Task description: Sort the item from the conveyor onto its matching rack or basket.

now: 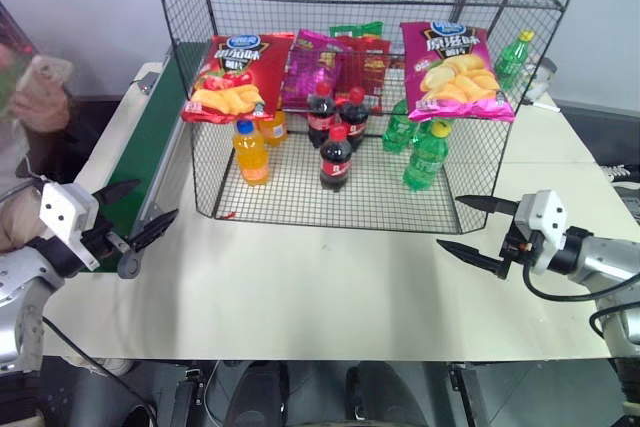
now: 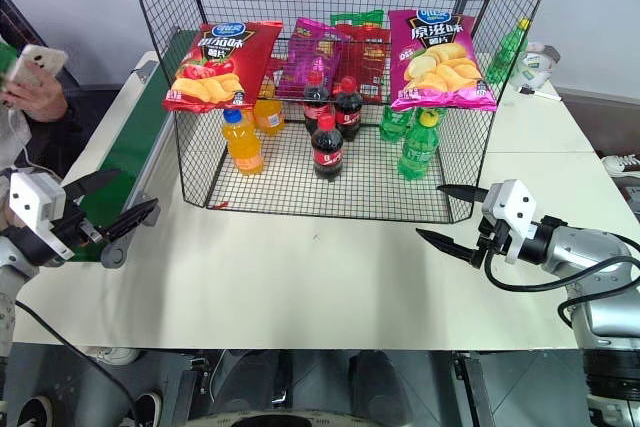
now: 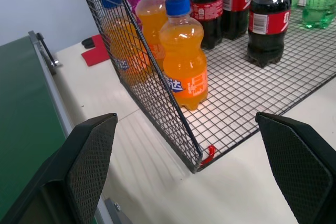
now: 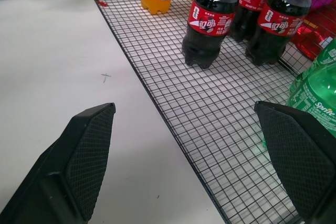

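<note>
The item is out of view; the visible stretch of the conveyor (image 1: pixel 150 147), a dark green belt with pale rails along the table's left side, carries nothing. The rack (image 1: pixel 290 192), a tall black wire-grid shelf unit, stands at the back centre of the table. My left gripper (image 1: pixel 157 198) hangs open and empty over the belt's near end, pointing toward the rack's front left corner (image 3: pixel 195 156). My right gripper (image 1: pixel 448 221) is open and empty over the table, just off the rack's front right corner.
Orange (image 1: pixel 251 152), cola (image 1: pixel 336 158) and green (image 1: pixel 427 155) bottles stand on the rack's floor. Red (image 1: pixel 233 75) and magenta (image 1: pixel 453 69) crisp bags hang above them, a green packet edge (image 1: pixel 357 29) behind. A person's hand (image 1: pixel 40 87) with a phone is at far left.
</note>
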Tool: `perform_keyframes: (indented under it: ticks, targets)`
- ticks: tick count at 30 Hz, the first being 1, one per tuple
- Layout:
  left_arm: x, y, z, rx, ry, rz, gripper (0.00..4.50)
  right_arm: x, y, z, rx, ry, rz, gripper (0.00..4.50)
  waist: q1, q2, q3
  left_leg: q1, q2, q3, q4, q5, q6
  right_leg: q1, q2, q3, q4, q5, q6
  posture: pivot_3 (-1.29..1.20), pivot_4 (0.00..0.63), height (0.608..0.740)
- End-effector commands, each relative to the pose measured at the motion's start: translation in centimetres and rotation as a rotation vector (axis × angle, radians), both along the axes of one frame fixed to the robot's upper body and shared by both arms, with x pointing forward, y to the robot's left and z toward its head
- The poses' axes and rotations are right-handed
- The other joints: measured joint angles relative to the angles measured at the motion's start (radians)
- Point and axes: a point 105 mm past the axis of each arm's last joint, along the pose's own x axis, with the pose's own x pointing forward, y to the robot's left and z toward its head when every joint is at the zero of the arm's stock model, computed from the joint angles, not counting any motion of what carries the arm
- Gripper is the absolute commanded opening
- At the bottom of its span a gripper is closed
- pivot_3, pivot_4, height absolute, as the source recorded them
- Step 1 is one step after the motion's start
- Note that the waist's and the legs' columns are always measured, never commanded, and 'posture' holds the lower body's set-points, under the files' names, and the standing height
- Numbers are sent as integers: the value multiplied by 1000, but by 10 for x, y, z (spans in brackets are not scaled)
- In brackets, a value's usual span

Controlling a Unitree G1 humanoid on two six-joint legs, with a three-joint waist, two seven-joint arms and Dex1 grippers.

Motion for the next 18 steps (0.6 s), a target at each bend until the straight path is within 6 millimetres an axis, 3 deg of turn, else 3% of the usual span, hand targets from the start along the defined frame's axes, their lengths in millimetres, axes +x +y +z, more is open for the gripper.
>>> perform_keyframes:
  ticks: [1,18]
  targets:
    - [-2,4,6,10,-31,15,4500,1,2,7,-8,-38,16,4434,0,0,0,0,0,0,0,0,0,0,0,0,0,0,0,0,150,739]
    - [-2,1,5,11,-33,9,4500,1,3,8,-12,-34,21,4434,0,0,0,0,0,0,0,0,0,0,0,0,0,0,0,0,150,739]
